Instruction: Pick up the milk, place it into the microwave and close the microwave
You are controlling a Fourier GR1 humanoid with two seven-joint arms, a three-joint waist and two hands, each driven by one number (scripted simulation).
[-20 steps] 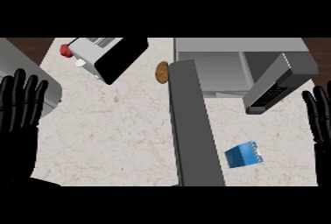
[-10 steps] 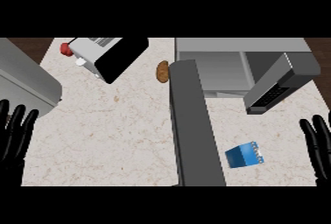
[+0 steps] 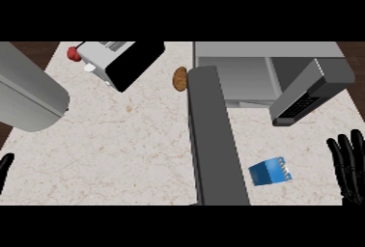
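Observation:
The milk is a small blue carton lying on the pale stone counter, right of a long grey slab. That slab looks like the microwave's swung-out door. The microwave stands open at the back right, with its dark keypad panel angled beside the cavity. My right hand rests at the right edge, fingers straight and up, a short way right of the milk and apart from it. Only a straight fingertip of my left hand shows at the left edge. Neither hand holds anything.
A toaster-like appliance with a white knob sits at the back left. A brown round item lies by the slab's far end. A big grey rounded body fills the left side.
The left hand has sunk almost out of view; the right hand has moved lower and a little inward. The grey body at the left has come further into view.

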